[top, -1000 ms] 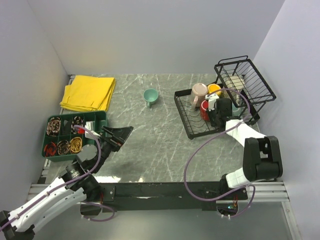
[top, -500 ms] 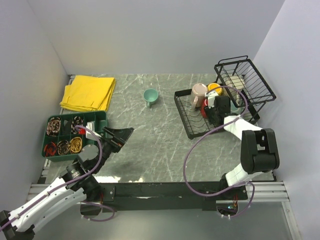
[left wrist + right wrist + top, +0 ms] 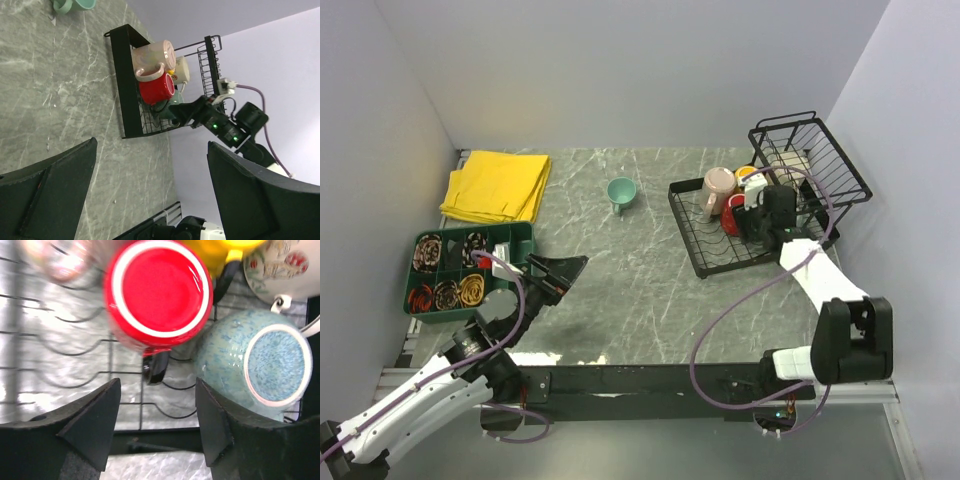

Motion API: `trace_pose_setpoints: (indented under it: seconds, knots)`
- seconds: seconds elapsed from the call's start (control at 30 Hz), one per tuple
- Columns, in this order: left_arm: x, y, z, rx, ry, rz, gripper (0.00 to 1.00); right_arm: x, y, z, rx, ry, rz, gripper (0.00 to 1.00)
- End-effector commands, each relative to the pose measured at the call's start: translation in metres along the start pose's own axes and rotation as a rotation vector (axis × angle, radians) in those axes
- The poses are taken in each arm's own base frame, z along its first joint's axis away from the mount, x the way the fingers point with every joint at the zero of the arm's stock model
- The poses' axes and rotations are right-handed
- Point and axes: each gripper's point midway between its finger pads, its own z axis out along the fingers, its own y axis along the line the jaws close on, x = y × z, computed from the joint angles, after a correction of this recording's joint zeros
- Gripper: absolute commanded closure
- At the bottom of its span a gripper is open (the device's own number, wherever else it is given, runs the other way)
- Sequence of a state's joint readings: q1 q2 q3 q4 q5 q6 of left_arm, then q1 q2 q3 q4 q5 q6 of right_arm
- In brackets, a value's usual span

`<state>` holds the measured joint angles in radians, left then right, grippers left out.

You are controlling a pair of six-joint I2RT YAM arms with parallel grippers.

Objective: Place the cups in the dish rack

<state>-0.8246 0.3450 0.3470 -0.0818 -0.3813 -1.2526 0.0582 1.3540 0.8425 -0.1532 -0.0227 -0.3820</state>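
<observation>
Right hand, spread, hangs over the grey-green mug hidden from the top view.

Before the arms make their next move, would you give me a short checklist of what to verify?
1. The right tool is open and holds nothing: ok.
2. The red mug rests in the dish rack: ok.
3. The grey-green mug sits in the rack beside the red mug: ok.
4. The left tool is open and empty: ok.
5. The small teal mug is loaded: not ok, it sits on the table, outside the rack.
</observation>
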Motion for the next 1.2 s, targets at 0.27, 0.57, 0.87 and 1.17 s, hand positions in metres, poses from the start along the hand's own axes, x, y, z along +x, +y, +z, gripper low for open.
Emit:
trace_pose_setpoints:
  seconds: [0.27, 0.57, 0.87, 1.17]
  knots:
    - [0.008, -0.007, 0.005, 0.000, 0.046, 0.034, 0.03, -0.066, 0.082, -0.026, -0.446, -0.109, 0.035, 0.73]
    - [0.012, -0.009, 0.007, -0.016, 0.070, 0.065, 0.03, -0.059, 0.050, 0.030, -0.222, 0.012, 0.085, 0.77]
    - [0.015, -0.009, 0.014, -0.021, 0.077, 0.075, 0.01, -0.048, 0.016, 0.040, -0.025, 0.036, 0.080, 0.79]
    - [0.019, -0.022, 0.033, -0.029, 0.103, 0.151, 0.04, -0.046, 0.036, 0.031, -0.151, 0.040, 0.026, 0.77]
